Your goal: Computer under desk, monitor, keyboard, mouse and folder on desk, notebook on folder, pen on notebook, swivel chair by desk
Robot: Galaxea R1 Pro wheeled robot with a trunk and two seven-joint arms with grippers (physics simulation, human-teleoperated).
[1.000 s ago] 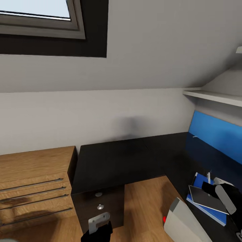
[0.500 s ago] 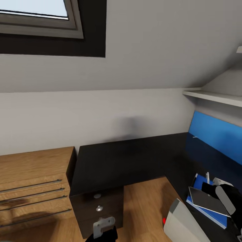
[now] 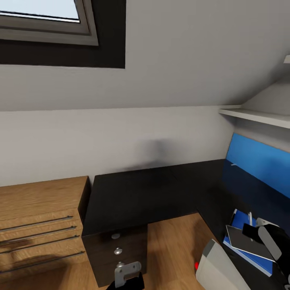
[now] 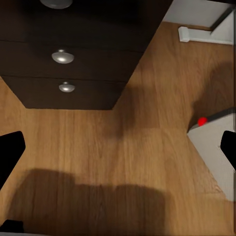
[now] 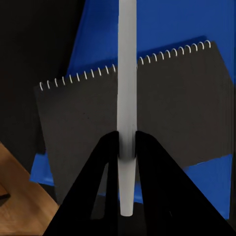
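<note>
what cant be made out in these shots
- Pen: in the right wrist view the top edge cuts its far end.
- Blue folder: in the head view the notebook and right arm cover much of it.
- Left gripper: frame edges crop both fingers.

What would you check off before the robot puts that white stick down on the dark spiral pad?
1. Thin white-silver pen clamped in the right tool: ok.
2. Dark-grey spiral-bound notebook lies on the flat blue folder: ok.
3. Folder rests on the black-topped desk: ok.
4. Pen lined up over the notebook's cover: ok.
5. Gap between pen and cover: cannot tell.
6. Left tool open over the wooden floor, away from the stack: ok.
</note>
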